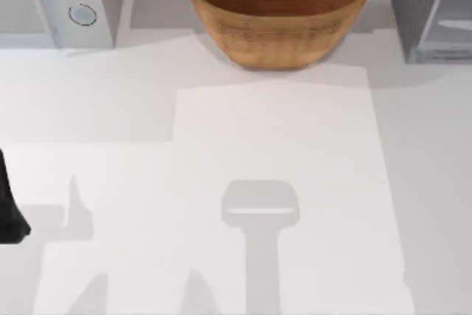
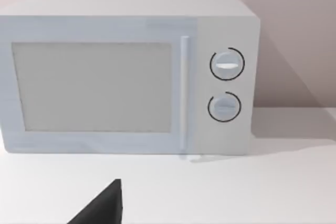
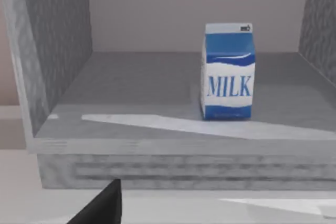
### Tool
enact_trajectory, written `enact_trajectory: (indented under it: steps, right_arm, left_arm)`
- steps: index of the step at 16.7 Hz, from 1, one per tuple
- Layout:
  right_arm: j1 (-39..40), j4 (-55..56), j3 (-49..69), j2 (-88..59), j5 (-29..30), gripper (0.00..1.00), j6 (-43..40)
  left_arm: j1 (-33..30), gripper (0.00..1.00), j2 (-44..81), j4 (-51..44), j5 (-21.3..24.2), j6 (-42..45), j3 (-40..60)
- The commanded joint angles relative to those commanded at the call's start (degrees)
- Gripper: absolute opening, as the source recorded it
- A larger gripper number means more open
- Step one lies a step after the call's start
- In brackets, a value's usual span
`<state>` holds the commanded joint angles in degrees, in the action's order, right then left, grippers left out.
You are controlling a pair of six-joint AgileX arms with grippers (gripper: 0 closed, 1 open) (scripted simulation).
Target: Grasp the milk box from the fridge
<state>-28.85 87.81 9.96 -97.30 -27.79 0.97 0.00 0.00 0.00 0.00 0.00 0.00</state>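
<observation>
The milk box (image 3: 228,71) stands upright on the floor of the open fridge (image 3: 52,51), ahead of the right gripper (image 3: 102,205) and apart from it. Right gripper opening: cannot be determined. The left arm (image 1: 9,212) is parked at the table's left edge, facing the microwave (image 2: 126,72).

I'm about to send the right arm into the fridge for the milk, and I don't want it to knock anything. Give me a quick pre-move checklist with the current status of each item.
1. Fridge open toward the right wrist camera: ok.
2. Milk box upright on the fridge floor: ok.
3. Nothing beside the milk box inside the fridge: ok.
4. Right gripper fingers open: cannot tell.
5. Wicker bowl stands apart from the fridge in the top view: ok.
6. Left arm parked at the table's left edge, facing the microwave: ok.
</observation>
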Motion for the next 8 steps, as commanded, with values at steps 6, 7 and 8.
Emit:
enact_trajectory:
  steps: [6,7,8]
  right_arm:
    - [-1.7,4.9,0.6,-5.5,-1.7,1.00,0.1]
    - [-1.7,4.9,0.6,-5.5,-1.7,1.00,0.1]
    - [-1.5,4.8,0.4,-5.3,-1.6,1.00,0.0]
  left_arm:
    - [0.0,1.00,0.0,0.0,0.0,0.0,0.0]
    - [0.0,1.00,0.0,0.0,0.0,0.0,0.0]
    - [0.0,1.00,0.0,0.0,0.0,0.0,0.0]
